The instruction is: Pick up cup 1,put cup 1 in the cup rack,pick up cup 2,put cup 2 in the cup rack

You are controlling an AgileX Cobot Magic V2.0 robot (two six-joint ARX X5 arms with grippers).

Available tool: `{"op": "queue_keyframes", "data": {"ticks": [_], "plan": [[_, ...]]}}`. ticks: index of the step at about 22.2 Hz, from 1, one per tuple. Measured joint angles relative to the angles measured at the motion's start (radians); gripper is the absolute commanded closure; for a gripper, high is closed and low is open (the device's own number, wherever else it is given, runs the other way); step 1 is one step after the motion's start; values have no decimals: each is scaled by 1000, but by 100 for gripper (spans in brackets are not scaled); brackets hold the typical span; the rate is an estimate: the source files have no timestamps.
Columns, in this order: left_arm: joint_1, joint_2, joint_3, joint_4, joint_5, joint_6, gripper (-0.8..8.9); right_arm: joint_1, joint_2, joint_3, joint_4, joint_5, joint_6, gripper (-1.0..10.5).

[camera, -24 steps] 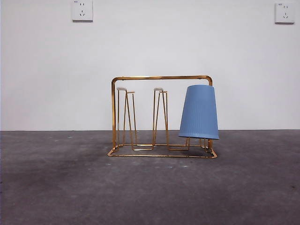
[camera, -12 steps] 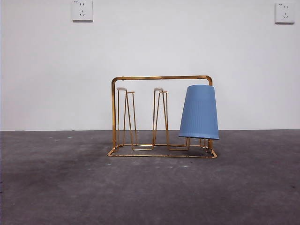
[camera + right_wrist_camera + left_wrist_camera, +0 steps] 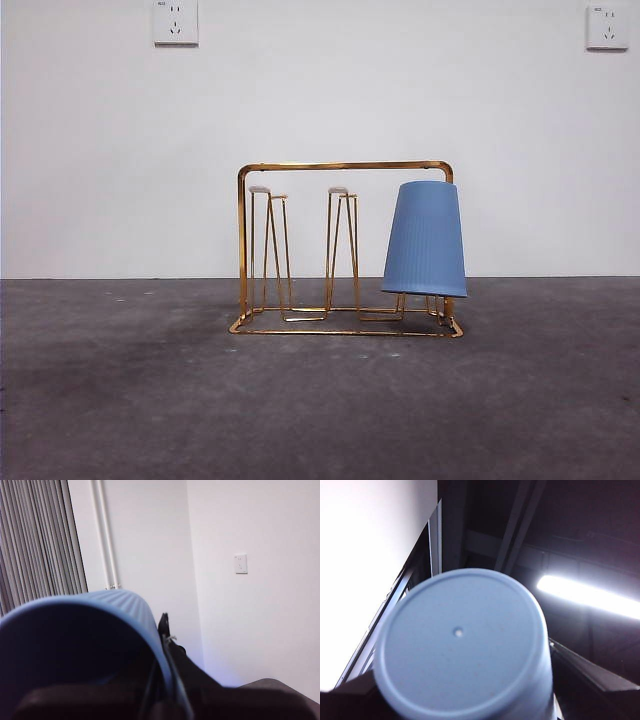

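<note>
1. The rack stands upright on the grey surface, in the middle of the front view.
2. The rack cup, blue and ribbed, sits mouth down over the peg at the rack's right end in that view. Its rim hangs just above the base wire.
3. The other upright pegs are bare.
4. Neither arm shows in the front view.
5. The left hand is closed on the base end of the cup that both hands hold. The cup's flat pale-blue base faces the wrist camera, with dark jaw parts on either side of it. A ceiling light shows behind it.
6. The right hand grips the same cup at the rim. One black jaw lies against the ribbed outer wall, and the dark mouth faces the camera.
</note>
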Motion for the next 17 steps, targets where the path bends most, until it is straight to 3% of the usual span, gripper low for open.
{"op": "queue_keyframes", "data": {"ticks": [4, 8, 17], "plan": [[0, 0, 0, -8, 0, 0, 822, 0, 0, 0, -9, 1, 0, 925], [11, 0, 0, -14, 1, 4, 822, -1, -4, 0, -31, 8, 0, 746], [128, -41, 0, -92, 49, 2, 822, -2, -79, 0, -195, 51, -20, 748]]}}
